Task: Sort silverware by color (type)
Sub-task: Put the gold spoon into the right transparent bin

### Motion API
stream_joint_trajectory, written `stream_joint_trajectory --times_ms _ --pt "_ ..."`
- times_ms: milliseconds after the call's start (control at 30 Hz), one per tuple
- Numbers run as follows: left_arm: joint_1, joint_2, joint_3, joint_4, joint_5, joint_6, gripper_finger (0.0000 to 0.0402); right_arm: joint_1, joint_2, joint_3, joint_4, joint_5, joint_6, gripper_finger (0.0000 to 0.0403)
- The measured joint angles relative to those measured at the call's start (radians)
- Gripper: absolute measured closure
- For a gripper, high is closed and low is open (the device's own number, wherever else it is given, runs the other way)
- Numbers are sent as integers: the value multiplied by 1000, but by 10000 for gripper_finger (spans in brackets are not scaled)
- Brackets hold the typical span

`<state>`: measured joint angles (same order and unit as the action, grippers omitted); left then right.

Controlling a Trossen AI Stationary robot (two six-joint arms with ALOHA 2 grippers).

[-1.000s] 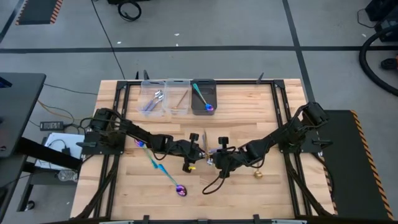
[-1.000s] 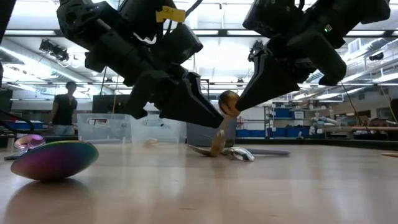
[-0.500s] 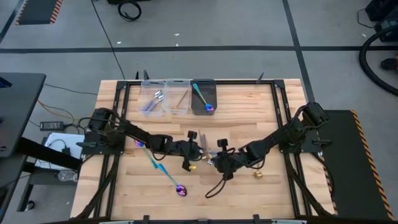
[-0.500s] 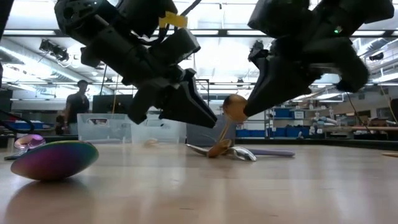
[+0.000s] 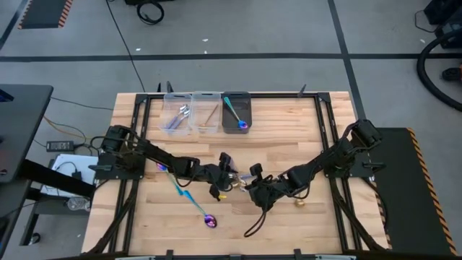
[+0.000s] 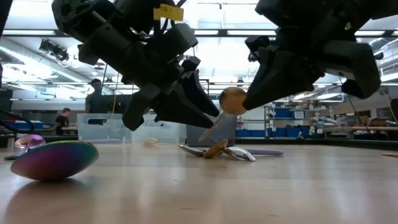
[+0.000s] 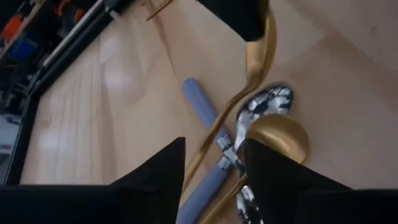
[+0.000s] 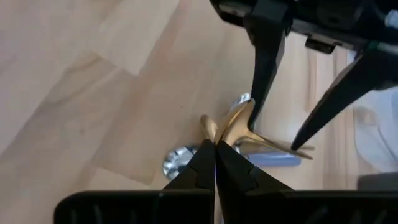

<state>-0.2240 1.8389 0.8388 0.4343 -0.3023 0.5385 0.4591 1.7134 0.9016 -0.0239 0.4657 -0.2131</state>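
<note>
A gold spoon (image 8: 233, 127) is pinched by the closed right fingers (image 8: 214, 163) and held tilted above the counter (image 5: 289, 137), bowl uppermost. The left fingers (image 7: 214, 165) are spread apart, with the gold handle passing between them. Just beneath both lie a second gold spoon (image 7: 273, 138) and a lilac-handled silver spoon (image 7: 214, 162).

Wooden table (image 5: 289, 137) mid-frame, left tool (image 5: 229, 173) and right tool (image 5: 250, 183) meeting at centre, three bins (image 5: 206, 113) at upper centre, teal-handled spoon (image 5: 193, 202) lower left
</note>
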Motion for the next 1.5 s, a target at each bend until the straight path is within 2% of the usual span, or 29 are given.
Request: stream_joint_trajectory --times_ms 133,267,533,633,733,967,1167,1367,1500 --pt "10 0 0 1 -2 28 233 0 0 0 42 17 -5 395" --pt "9 0 0 -21 -23 59 256 5 0 0 65 42 -8 395" --pt "14 -1 0 -31 -65 66 337 9 0 0 81 48 -25 395" --pt "14 0 -3 -58 -57 111 375 8 0 0 114 47 -14 386" --pt "12 0 -3 -57 -51 125 379 9 0 0 123 35 26 362" --pt "11 0 -1 -45 -117 147 379 13 -3 0 113 32 115 268" --pt "-8 0 0 -60 -196 154 379 31 -6 0 35 86 204 201" --pt "-33 -8 -1 -90 -311 217 379 33 -6 0 -18 126 289 166" --pt "-35 -77 -24 -122 -329 231 379 32 -6 0 -30 140 296 164"
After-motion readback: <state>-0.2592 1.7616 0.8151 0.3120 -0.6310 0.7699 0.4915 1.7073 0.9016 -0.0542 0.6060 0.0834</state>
